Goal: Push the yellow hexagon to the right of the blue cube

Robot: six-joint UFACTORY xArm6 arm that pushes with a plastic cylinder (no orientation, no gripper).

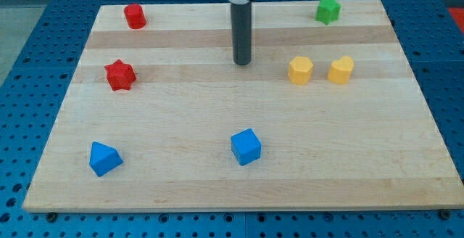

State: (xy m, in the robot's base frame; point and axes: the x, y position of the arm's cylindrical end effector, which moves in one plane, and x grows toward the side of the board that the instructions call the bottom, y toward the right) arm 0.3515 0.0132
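Observation:
The yellow hexagon point(300, 70) lies right of centre in the upper half of the wooden board point(217, 180). The blue cube point(246, 146) sits lower, near the board's middle bottom. My tip point(242, 62) rests on the board to the left of the yellow hexagon, a clear gap away from it, and well above the blue cube. The rod rises straight up to the view's top edge.
A second yellow block point(341, 70), rounded on one side, lies just right of the hexagon. A green star point(328, 10) is at top right. A red cylinder-like block point(134, 16) and a red star point(120, 75) are at left. A blue triangular block point(104, 158) is at bottom left.

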